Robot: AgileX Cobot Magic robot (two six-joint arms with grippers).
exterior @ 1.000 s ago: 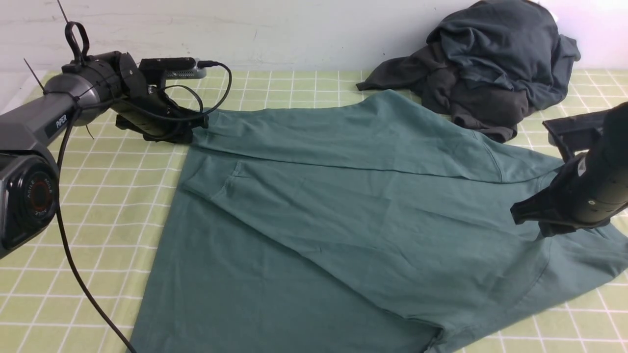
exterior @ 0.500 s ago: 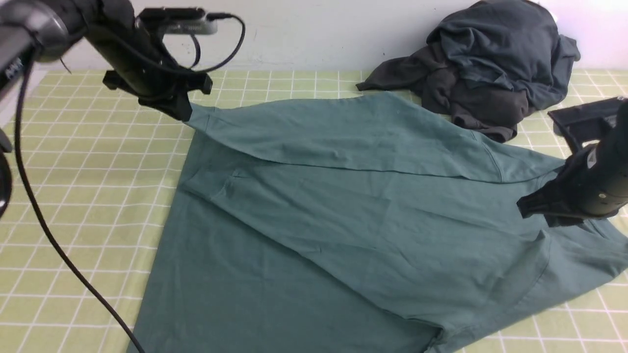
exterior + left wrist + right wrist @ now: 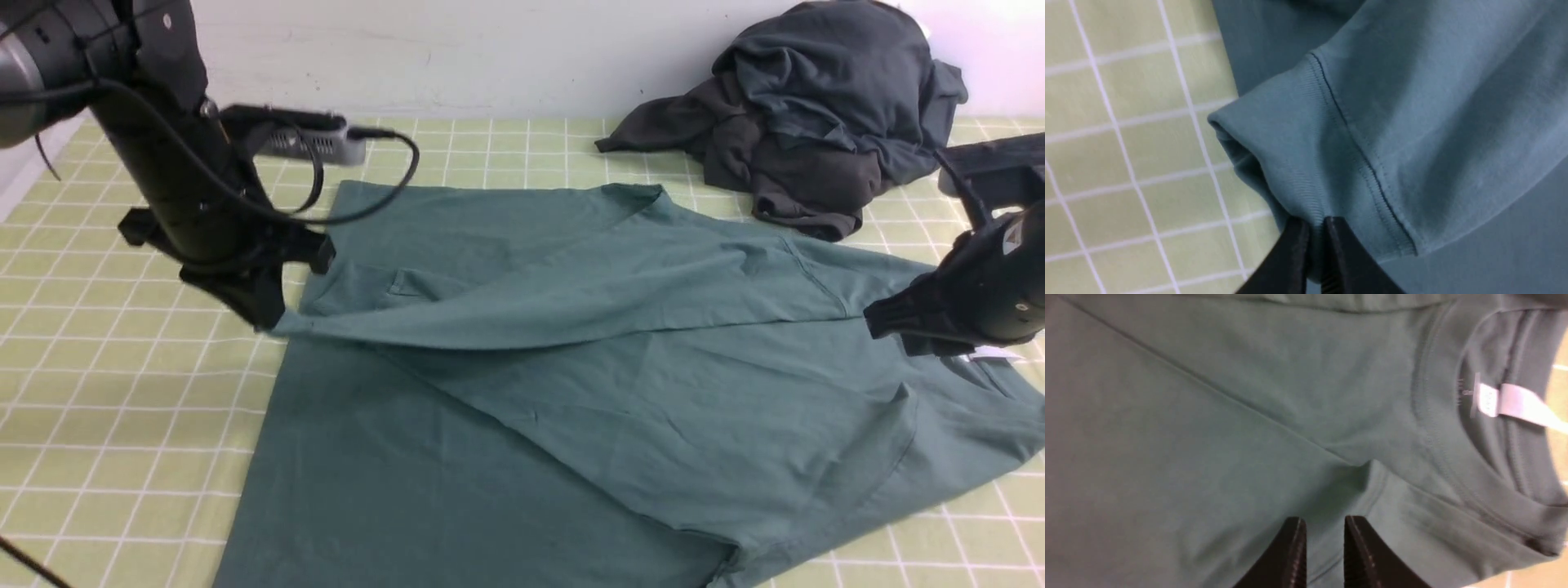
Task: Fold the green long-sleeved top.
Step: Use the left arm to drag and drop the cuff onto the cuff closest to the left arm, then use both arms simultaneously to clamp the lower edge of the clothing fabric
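Note:
The green long-sleeved top (image 3: pixel 571 392) lies spread over the checked tablecloth, its collar with a white label (image 3: pixel 1515 402) at the right. My left gripper (image 3: pixel 269 322) is shut on the ribbed cuff (image 3: pixel 1290 163) of one sleeve and holds it just above the top's left edge. That sleeve stretches across the body towards the right shoulder. The cuff is pinched between the left gripper's (image 3: pixel 1314 222) black fingers. My right gripper (image 3: pixel 878 318) hovers over the chest near the collar. In the right wrist view this gripper (image 3: pixel 1325 522) stands slightly open, with nothing between its fingers.
A dark charcoal-grey heap of clothes (image 3: pixel 808 106) sits at the back right against the white wall. The yellow-green checked tablecloth (image 3: pixel 122 408) shows at the left and in the near right corner. The left arm's camera and its cable (image 3: pixel 384 163) hang above the top's far left corner.
My left gripper lifted the cuff off the table at the far left, then carried it nearer, pulling the sleeve over the body. The right arm rose slightly.

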